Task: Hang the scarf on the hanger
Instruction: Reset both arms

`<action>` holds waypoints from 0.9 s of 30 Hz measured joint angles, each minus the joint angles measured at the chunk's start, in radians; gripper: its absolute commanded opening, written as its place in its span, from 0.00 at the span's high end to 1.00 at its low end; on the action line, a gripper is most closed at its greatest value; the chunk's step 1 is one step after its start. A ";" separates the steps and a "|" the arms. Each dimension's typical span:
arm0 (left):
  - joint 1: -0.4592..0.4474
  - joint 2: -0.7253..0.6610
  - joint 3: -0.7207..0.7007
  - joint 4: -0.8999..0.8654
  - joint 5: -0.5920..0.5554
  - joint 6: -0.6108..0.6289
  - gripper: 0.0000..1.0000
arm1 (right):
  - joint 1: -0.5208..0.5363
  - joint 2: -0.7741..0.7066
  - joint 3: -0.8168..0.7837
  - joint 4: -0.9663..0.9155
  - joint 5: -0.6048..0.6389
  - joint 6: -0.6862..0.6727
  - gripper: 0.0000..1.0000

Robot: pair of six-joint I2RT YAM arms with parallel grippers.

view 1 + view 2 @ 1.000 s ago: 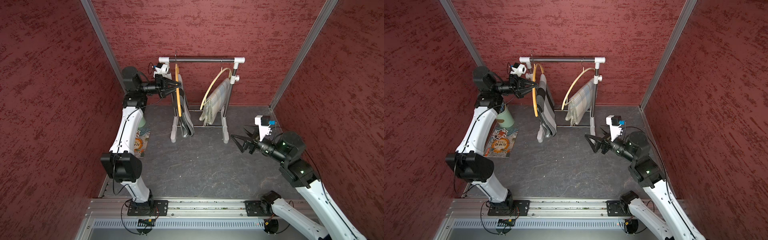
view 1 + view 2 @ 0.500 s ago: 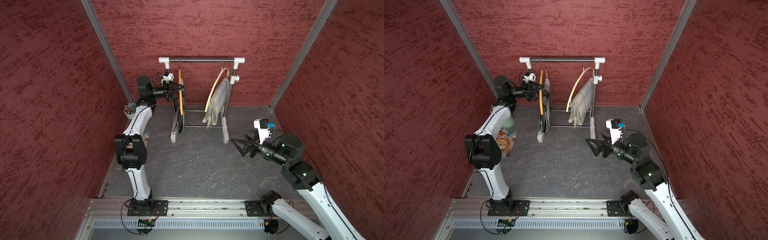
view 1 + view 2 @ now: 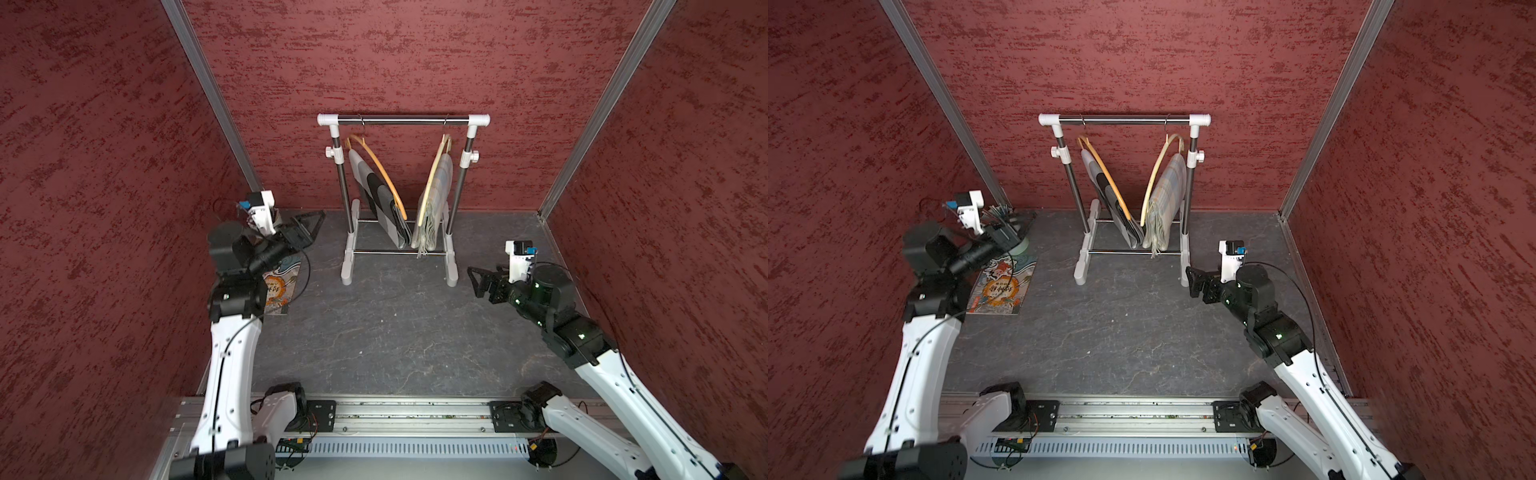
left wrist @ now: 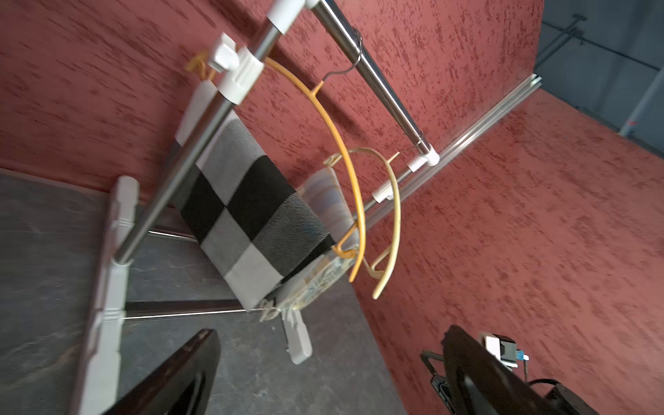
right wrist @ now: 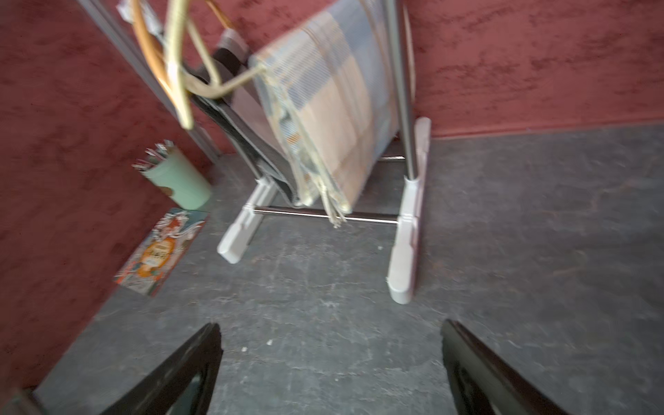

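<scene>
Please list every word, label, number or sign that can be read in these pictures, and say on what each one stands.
Illustrated booklet: large characters on its cover, too small and blurred to read in any view.
Nothing else in these pictures carries legible text.
</scene>
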 measured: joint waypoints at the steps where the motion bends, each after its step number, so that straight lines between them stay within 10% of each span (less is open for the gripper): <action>1: -0.003 -0.028 -0.068 -0.006 -0.056 0.018 0.00 | -0.001 0.011 -0.035 0.013 0.048 0.000 0.02; 8: -0.265 -0.083 -0.559 -0.042 -0.649 0.180 0.00 | -0.026 0.007 -0.318 0.243 0.368 -0.105 0.02; 14: -0.357 -0.010 -0.649 0.247 -0.984 0.414 0.00 | -0.156 0.175 -0.393 0.433 0.482 -0.139 0.02; 21: -0.108 0.462 -0.637 0.723 -0.872 0.484 0.00 | -0.254 0.598 -0.401 0.935 0.480 -0.237 0.01; 27: -0.168 0.594 -0.632 0.988 -0.736 0.576 0.00 | -0.365 0.724 -0.438 1.210 0.201 -0.294 0.02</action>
